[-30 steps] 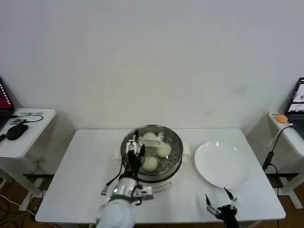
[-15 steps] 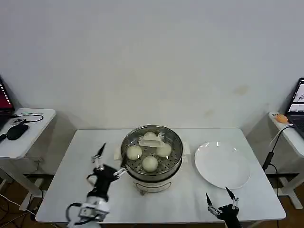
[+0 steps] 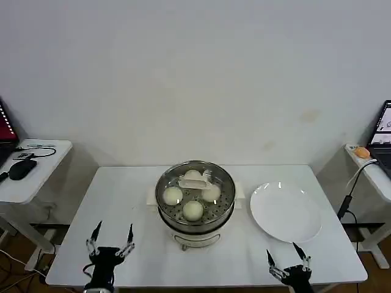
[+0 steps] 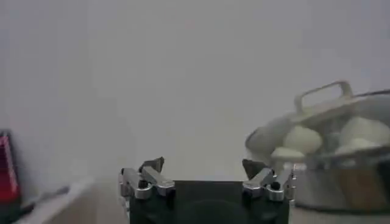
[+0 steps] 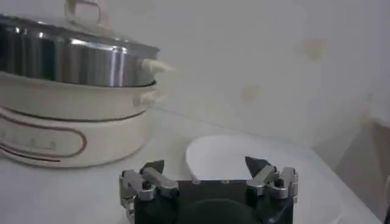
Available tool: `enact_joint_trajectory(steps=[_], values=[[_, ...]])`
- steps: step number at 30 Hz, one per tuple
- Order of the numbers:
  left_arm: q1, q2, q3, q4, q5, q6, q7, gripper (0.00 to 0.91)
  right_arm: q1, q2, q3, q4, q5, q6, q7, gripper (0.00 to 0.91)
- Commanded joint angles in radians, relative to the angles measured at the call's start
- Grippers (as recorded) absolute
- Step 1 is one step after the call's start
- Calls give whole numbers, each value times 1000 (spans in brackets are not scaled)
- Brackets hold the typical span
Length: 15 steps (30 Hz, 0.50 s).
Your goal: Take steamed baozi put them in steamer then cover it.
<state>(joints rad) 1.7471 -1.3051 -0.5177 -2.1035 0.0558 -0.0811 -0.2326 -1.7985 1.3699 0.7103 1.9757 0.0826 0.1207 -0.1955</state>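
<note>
While both arms were at the table's near edge, I looked over the steamer [image 3: 195,201]: a round pot of shiny stainless steel on a smooth cream-white base, standing at the middle of the flat white table [image 3: 122,201]. The cover [image 3: 197,183] lay seated on its rim, clear glass ringed in metal, with a cream oblong handle at the centre. Through the glass I saw the steamed baozi [image 3: 193,210], smooth round pale buns resting on the perforated tray; I counted three plainly, and a fourth at 12 o'clock was half hidden under the handle. At 3 o'clock of the steamer, just beside it, lay a flat, glossy white plate [image 3: 285,212] with nothing on it. My left claw [image 3: 110,242] hung at 8 o'clock of the pot, fingers spread and holding nothing. My right claw [image 3: 289,261] hung at 4 o'clock, likewise spread and holding nothing.
</note>
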Motion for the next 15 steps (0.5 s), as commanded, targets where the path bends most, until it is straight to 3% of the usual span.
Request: enact_joint_trajectory(steps=[1, 15], values=[[116, -44, -78, 34, -80, -100, -9, 907, -50, -25, -20, 87, 55, -103, 7, 907], [167, -33, -104, 63, -62, -117, 22, 907, -69, -27, -64, 112, 31, -134, 5, 907]])
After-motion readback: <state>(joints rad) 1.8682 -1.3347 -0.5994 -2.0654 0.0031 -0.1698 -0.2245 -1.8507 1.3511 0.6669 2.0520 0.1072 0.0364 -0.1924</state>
